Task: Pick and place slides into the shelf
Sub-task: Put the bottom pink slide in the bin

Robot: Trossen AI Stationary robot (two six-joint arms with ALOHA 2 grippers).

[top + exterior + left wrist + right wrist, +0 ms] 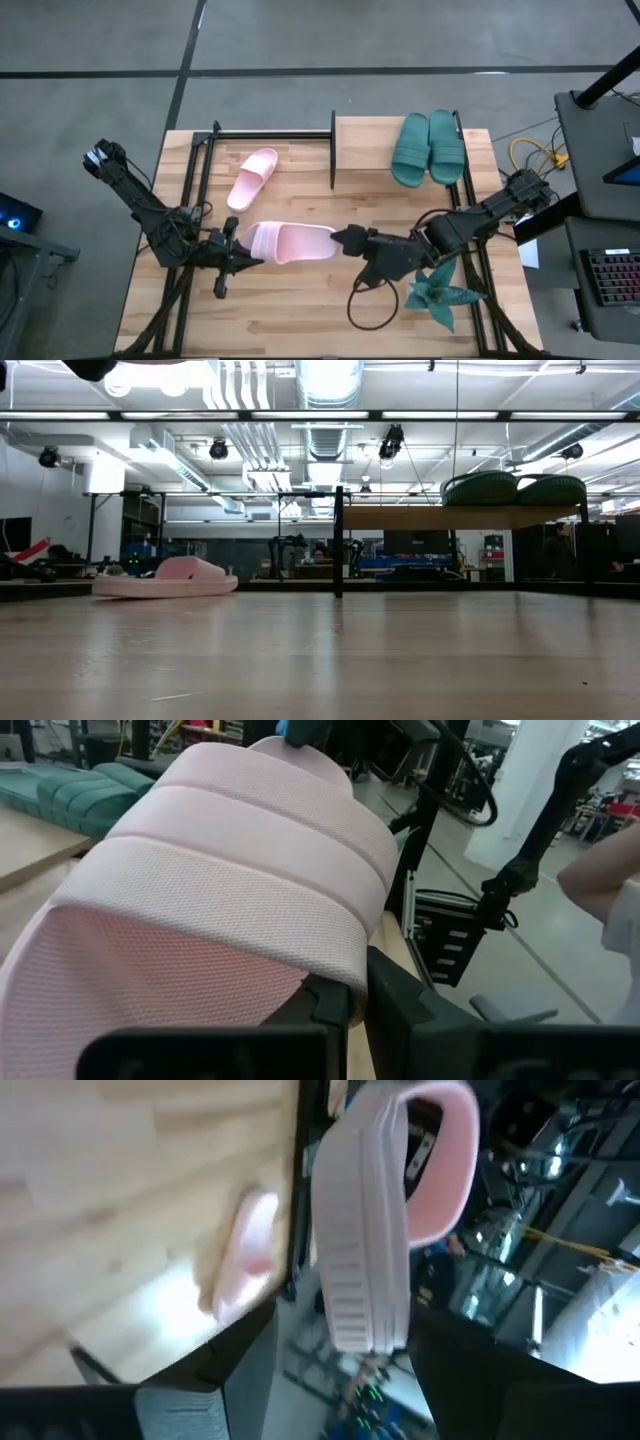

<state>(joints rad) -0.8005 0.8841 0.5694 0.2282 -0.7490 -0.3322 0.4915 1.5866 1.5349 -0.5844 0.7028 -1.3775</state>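
Note:
One pale pink slide (290, 242) is up off the table between my two grippers, near the table's middle; the low view does not show it. My left gripper (240, 258) is shut on its left, strap end. My right gripper (338, 240) is open, with a finger on each side of the slide's right end (365, 1335); whether they touch it I cannot tell. The second pink slide (252, 178) (165, 578) lies sole-down on the table. The dark teal-green pair (428, 148) (512, 488) stands side by side on the shelf board (365, 150). My left gripper pinches the pink slide between its two fingers (330, 1005) at the sole's edge just below the strap (350, 970). It comes in roughly level from the table's left. The slide is lifted clear and reaches away from the gripper toward the right arm.
A teal spiky plant (440, 295) and a black cable loop (370, 312) lie at the near right, under the right arm. Black shelf rails and posts (332, 150) stand at the far side. The board is bare left of the teal pair. A person's arm (600, 870) shows beyond the table.

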